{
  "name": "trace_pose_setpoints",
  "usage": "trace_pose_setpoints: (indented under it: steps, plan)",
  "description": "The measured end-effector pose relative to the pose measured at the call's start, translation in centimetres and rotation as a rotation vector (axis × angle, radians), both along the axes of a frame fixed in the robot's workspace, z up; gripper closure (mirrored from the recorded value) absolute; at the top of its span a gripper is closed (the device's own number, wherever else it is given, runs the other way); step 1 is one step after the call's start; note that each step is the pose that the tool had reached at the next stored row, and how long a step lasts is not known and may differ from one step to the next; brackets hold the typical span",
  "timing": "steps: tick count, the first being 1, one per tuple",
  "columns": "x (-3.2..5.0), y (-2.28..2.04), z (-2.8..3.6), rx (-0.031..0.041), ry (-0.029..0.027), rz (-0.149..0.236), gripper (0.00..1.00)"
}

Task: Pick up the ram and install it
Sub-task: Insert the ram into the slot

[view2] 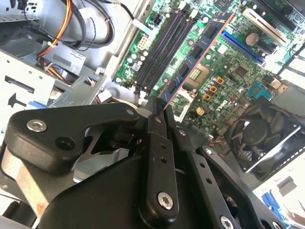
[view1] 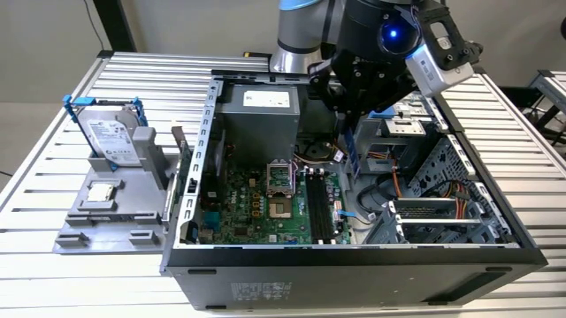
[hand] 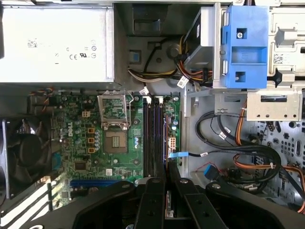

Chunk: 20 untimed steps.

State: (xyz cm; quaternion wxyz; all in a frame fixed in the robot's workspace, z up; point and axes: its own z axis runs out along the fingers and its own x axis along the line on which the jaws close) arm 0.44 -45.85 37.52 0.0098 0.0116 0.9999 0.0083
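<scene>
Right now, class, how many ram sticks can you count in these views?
1. The ram is clamped in the hand, held over the black memory slots inside the open case. Others may be hidden from view.

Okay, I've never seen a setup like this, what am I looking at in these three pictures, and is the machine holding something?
This is a robot arm working over an open computer case on a slatted metal table. The exterior view looks at the scene from off the arm; both wrist views come from cameras on the arm, looking down past the black gripper. It is shut on the ram, a long blue memory stick, held above the motherboard near its black memory slots. On the exterior view's left, a grey stand holds a hard drive and a small processor chip.
</scene>
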Motion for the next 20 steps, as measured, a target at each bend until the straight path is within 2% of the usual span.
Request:
trace_pose_setpoints:
  steps: [10, 20]
  plan:
    - [0.00, 0.00, -0.76, -0.0001, 0.0000, 0.000, 1.00]
    - [0.00, 0.00, -0.94, 0.0000, 0.0000, 0.000, 1.00]
